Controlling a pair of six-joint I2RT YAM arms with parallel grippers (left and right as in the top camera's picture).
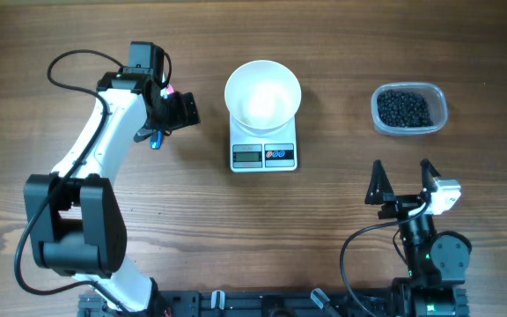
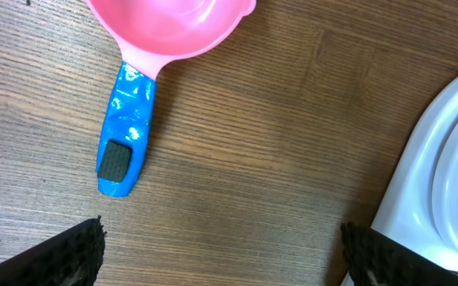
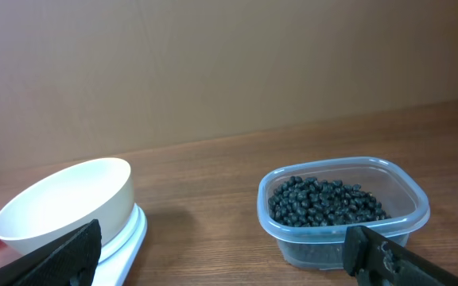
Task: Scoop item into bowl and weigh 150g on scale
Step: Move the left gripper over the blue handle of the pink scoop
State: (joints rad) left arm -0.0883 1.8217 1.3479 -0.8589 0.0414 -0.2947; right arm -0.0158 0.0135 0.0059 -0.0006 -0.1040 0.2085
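Beans [image 1: 404,108] in tub [image 1: 443,111], bowl [image 1: 263,95] on scale [image 1: 263,156], scoop [image 2: 126,119] below gaping left gripper [image 2: 223,254]; right gripper [image 1: 403,180] gaping.

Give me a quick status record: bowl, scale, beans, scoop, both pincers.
weigher: small white square digital scale, centre
target: round white deep bowl, empty, on the scale
supply: black beans in clear plastic tub, right of scale
tool: pink scoop with blue handle, on wooden table under left pincer
left pincer: open, empty
right pincer: open, empty
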